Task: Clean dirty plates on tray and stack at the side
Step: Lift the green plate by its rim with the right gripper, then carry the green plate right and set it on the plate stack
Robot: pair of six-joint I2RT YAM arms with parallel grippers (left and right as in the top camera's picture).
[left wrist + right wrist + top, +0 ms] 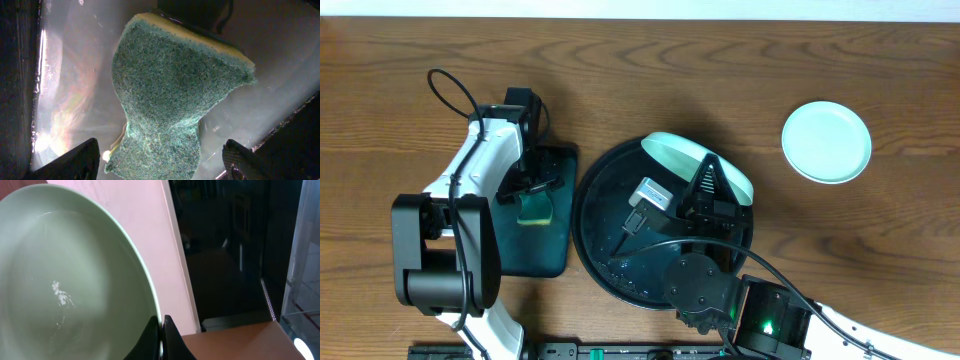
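Observation:
The black round tray [603, 232] lies mid-table. My right gripper [706, 182] is shut on the rim of a pale mint plate [692, 160] and holds it tilted above the tray's far side. In the right wrist view the plate [75, 280] fills the left, with a faint whitish smear, and the fingers [162, 330] pinch its edge. A second mint plate [826, 141] lies flat on the bare wood at the right. No white plate is in view. My left gripper [530, 190] is open, its fingers [162, 165] on either side of a green sponge [175, 95].
The sponge [534, 207] lies in a dark-green rectangular tray [530, 250] just left of the black tray. The right arm's wrist and cables cover the black tray's near side. The table's far edge meets a white wall.

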